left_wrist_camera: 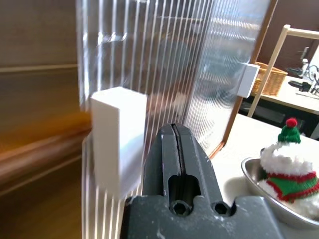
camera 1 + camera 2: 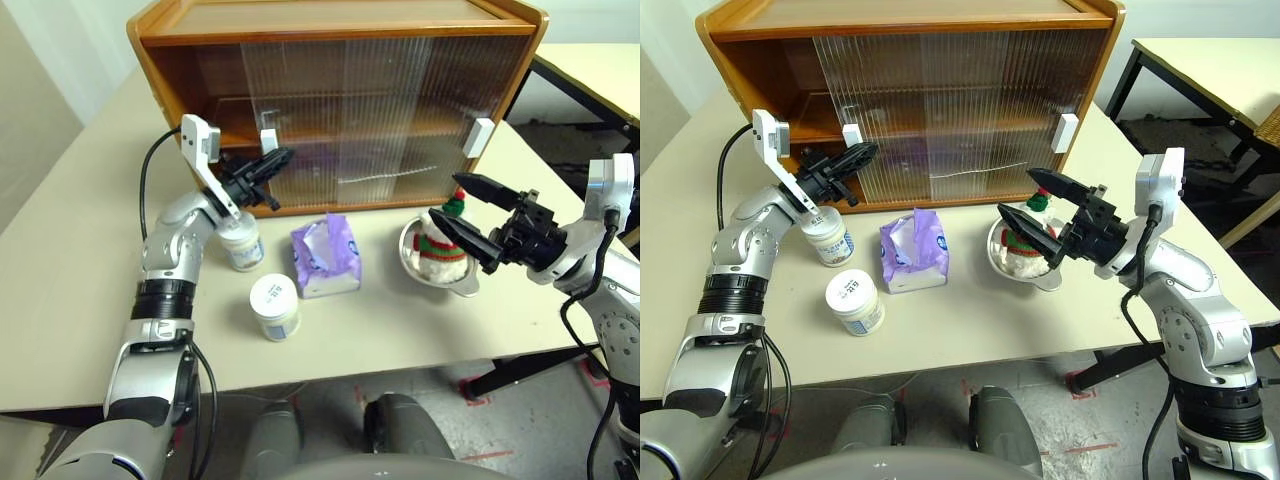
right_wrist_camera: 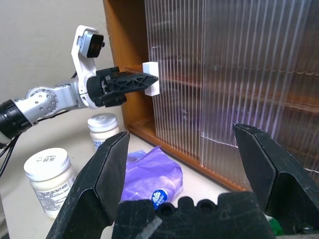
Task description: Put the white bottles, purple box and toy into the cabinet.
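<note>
Fingers [image 2: 262,172] closed against white door handle [image 2: 268,142].

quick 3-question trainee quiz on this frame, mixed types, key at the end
1. True or false: the left pincer is shut, its tip at the white block handle of the ribbed sliding door.
2. The plush snowman toy sits in: A) the round metal bowl B) the wooden cabinet C) the right pincer
3. How many white lidded jars stand on the table?

Key: true; A; two
</note>
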`<move>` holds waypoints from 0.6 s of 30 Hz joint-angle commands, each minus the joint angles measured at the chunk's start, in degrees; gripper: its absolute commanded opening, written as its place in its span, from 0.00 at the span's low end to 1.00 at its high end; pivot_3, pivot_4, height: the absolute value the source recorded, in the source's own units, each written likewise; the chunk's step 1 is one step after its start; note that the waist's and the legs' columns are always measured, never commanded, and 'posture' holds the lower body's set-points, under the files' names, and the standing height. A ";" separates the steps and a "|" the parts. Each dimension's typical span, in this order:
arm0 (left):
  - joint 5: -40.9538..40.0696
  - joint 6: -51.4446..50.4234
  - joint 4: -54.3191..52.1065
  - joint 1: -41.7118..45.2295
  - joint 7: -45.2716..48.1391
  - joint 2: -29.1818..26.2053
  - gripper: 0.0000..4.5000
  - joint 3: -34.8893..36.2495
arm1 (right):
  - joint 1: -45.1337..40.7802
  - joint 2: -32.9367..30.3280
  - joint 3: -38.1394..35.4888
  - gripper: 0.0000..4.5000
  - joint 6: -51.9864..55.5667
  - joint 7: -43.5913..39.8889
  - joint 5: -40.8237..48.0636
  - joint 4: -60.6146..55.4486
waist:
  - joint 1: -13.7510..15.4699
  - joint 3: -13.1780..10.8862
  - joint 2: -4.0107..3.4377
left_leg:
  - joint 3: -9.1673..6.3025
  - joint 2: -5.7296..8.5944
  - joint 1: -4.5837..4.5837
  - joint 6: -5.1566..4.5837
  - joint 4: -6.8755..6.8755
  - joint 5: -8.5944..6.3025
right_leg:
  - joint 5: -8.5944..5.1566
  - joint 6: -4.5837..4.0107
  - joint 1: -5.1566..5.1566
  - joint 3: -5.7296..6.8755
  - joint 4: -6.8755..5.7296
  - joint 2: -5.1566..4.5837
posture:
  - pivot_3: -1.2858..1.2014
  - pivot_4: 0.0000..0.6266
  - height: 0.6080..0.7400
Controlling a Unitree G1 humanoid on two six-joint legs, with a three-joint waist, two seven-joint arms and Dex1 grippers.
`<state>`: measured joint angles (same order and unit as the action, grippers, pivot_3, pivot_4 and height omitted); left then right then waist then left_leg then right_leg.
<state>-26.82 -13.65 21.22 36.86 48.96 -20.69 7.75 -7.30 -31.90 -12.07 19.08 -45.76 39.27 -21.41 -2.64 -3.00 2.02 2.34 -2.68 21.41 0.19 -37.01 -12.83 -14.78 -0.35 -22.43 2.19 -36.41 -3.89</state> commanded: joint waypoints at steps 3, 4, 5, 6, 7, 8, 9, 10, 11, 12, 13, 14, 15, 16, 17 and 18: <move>-2.22 -3.48 -4.67 -2.13 0.43 -2.15 0.01 1.91 | 0.94 0.18 -0.75 1.00 -0.94 0.24 -0.04 -1.10 | -0.28 0.00 0.00 | 0.00 0.00 0.00 0.00 0.00 0.00 | 0.00 0.00 0.00 -0.01 -0.01 0.00 | 0.48 0.00 1.00; -2.74 -4.42 -6.32 -3.15 0.49 -2.70 0.01 2.22 | 0.91 0.14 -0.76 1.00 -0.95 0.20 -0.02 -1.00 | -0.45 0.00 0.00 | 0.00 0.00 0.00 0.00 0.01 0.00 | 0.00 0.00 0.00 -0.02 0.00 0.00 | 0.48 0.00 1.00; -3.17 -5.17 -7.76 -4.03 0.41 -3.13 0.01 2.44 | 0.91 0.11 -0.79 1.00 -0.98 0.14 -0.01 -0.93 | -0.58 0.00 0.00 | 0.01 -0.01 -0.01 0.01 0.02 0.00 | 0.00 0.00 0.00 -0.05 0.00 -0.01 | 0.48 0.00 1.00; -3.48 -5.71 -8.75 -4.64 0.24 -3.48 0.01 2.65 | 0.85 0.09 -0.79 1.00 -1.00 0.09 -0.02 -0.84 | -0.62 0.00 0.00 | 0.01 -0.01 0.00 0.01 0.02 -0.01 | 0.00 0.00 0.00 -0.06 0.00 -0.01 | 0.48 0.00 1.00; -3.69 -6.15 -9.43 -5.12 -0.11 -3.81 0.01 3.06 | 0.74 0.11 -0.70 1.00 -1.03 0.05 -0.07 -0.69 | -0.65 0.00 0.00 | 0.01 0.00 -0.01 0.01 0.02 -0.01 | 0.00 0.00 0.00 -0.06 0.00 -0.01 | 0.48 0.00 1.00; -3.85 -6.47 -9.93 -5.48 -0.37 -4.10 0.01 3.44 | 0.65 0.10 -0.60 1.00 -1.07 -0.05 -0.13 -0.55 | -0.67 0.00 0.00 | 0.01 0.00 -0.01 0.01 0.00 -0.01 | 0.00 0.00 0.00 -0.06 -0.01 -0.02 | 0.49 0.00 1.00; -3.94 -6.69 -10.25 -5.73 -0.67 -4.32 0.01 3.88 | 0.53 0.11 -0.50 1.00 -1.09 -0.12 -0.17 -0.42 | -0.67 0.00 0.00 | 0.01 0.00 -0.01 0.01 -0.01 -0.01 | 0.00 0.00 0.00 -0.06 -0.02 -0.02 | 0.49 0.00 1.00; -3.98 -6.80 -10.42 -5.87 -0.97 -4.49 0.01 4.28 | 0.40 0.12 -0.44 1.00 -1.09 -0.16 -0.18 -0.28 | -0.66 0.00 0.00 | 0.01 0.00 -0.01 0.01 -0.02 -0.01 | 0.00 0.00 0.00 -0.06 -0.02 -0.02 | 0.49 0.00 1.00; -3.96 -6.38 -10.07 -5.68 -1.61 -4.50 0.01 4.93 | 0.22 0.09 -0.36 1.00 -1.11 -0.26 -0.20 -0.08 | -0.65 0.00 0.00 | 0.01 0.00 -0.02 0.03 -0.02 -0.02 | 0.01 0.00 0.00 -0.06 -0.03 -0.02 | 0.49 0.00 1.00; -4.06 -6.02 -9.43 -5.24 -2.60 -4.33 0.01 5.72 | 0.03 0.07 -0.30 1.00 -1.13 -0.36 -0.25 0.13 | -0.64 0.00 0.00 | 0.01 0.00 -0.03 0.08 -0.02 -0.05 | 0.01 -0.01 0.00 -0.06 -0.05 -0.02 | 0.49 0.00 1.00; -4.08 -5.79 -8.87 -4.85 -3.33 -4.19 0.01 6.31 | -0.08 0.04 -0.24 1.00 -1.15 -0.45 -0.28 0.24 | -0.62 0.00 0.00 | 0.01 0.00 -0.04 0.11 -0.02 -0.07 | 0.01 -0.01 0.00 -0.06 -0.06 -0.01 | 0.49 0.00 1.00; -3.60 -5.07 -8.06 -4.39 -3.90 -4.11 0.01 6.58 | -0.22 0.03 -0.19 1.00 -1.14 -0.53 -0.31 0.37 | -0.60 0.00 0.00 | 0.01 0.00 -0.04 0.12 -0.03 -0.07 | 0.01 -0.01 0.00 -0.07 -0.07 -0.01 | 0.49 0.00 1.00; -2.85 -4.23 -7.11 -3.93 -4.53 -4.00 0.01 6.62 | -0.33 0.01 -0.15 1.00 -1.15 -0.62 -0.35 0.44 | -0.54 0.00 0.00 | 0.01 0.00 -0.04 0.12 -0.03 -0.07 | 0.01 0.00 0.00 -0.07 -0.07 -0.01 | 0.49 0.00 1.00; -2.33 -3.61 -6.51 -3.67 -4.90 -3.97 0.01 6.57 | -0.38 0.00 -0.12 1.00 -1.14 -0.67 -0.37 0.43 | -0.47 0.00 0.00 | 0.01 0.00 -0.04 0.12 -0.03 -0.07 | 0.01 0.00 0.00 -0.07 -0.07 -0.01 | 0.49 0.00 1.00; -1.81 -2.91 -5.61 -3.20 -5.40 -3.67 0.01 6.38 | -0.46 -0.04 -0.15 1.00 -1.10 -0.69 -0.36 0.45 | -0.36 0.00 0.00 | 0.01 0.00 -0.04 0.12 -0.03 -0.07 | 0.01 0.00 0.00 -0.07 -0.06 -0.01 | 0.49 0.00 1.00; -1.46 -2.34 -4.68 -2.66 -5.71 -3.17 0.01 6.00 | -0.48 -0.08 -0.18 1.00 -1.09 -0.71 -0.37 0.45 | -0.22 0.00 0.00 | 0.02 0.01 -0.04 0.10 -0.03 -0.06 | 0.01 0.00 0.00 -0.07 -0.06 -0.01 | 0.49 0.00 1.00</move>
<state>-29.20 -17.10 14.86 33.55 43.87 -24.66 14.28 -7.61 -31.81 -12.03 18.54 -46.18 39.23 -21.63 -2.86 -3.00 2.03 2.37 -2.66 21.38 0.27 -37.04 -12.88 -14.77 -0.36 -22.43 2.11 -36.47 -3.90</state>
